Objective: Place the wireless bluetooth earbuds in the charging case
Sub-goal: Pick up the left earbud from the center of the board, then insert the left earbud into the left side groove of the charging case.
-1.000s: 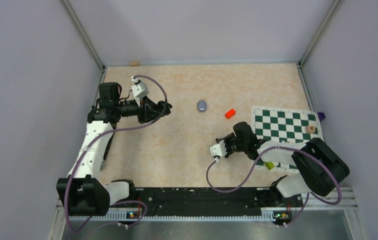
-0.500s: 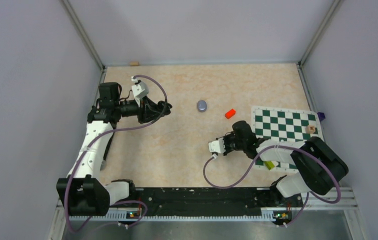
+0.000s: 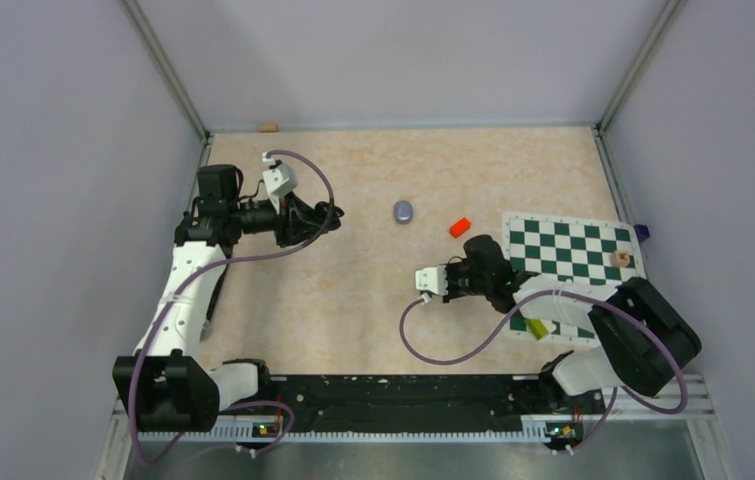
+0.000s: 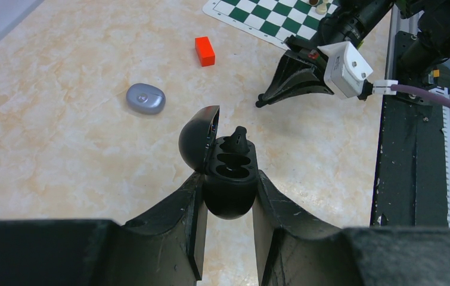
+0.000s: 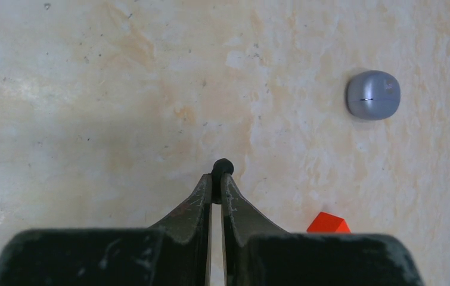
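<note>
Shows the right gripper (image 5: 217, 179) nearer the red block (image 3: 460, 227) than a second ago, just on its near side, jaws now pressed together on one black earbud (image 5: 222, 167) at their tips. Shows the left gripper (image 4: 228, 177), unmoved well left of the block, clamping one open black charging case (image 4: 228, 199) with a second black earbud (image 4: 238, 138) standing in it. Counts two earbuds, one block, and one closed grey case (image 3: 404, 211) just left of it.
</note>
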`<action>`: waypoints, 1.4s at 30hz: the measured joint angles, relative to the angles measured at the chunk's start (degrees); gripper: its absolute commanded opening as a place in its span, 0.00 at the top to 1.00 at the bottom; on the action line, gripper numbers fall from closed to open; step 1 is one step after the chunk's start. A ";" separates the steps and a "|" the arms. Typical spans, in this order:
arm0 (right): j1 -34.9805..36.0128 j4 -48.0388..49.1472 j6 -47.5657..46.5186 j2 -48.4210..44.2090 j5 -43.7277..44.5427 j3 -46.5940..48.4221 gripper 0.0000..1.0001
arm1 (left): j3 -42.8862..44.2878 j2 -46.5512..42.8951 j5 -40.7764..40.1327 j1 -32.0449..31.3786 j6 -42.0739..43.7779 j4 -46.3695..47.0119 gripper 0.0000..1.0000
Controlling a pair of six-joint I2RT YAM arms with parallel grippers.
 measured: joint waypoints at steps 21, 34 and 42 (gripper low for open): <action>-0.90 -12.70 14.38 -10.45 -4.92 13.73 1.00 | -0.31 0.02 4.15 0.02 3.08 -1.20 1.00; -1.97 -16.35 27.91 -13.62 -14.14 29.66 1.00 | -0.17 2.60 5.66 -1.95 7.58 -3.21 1.00; -2.23 -16.35 37.64 -13.62 -21.88 35.52 1.00 | 7.19 8.70 0.92 -12.59 13.05 -8.87 1.00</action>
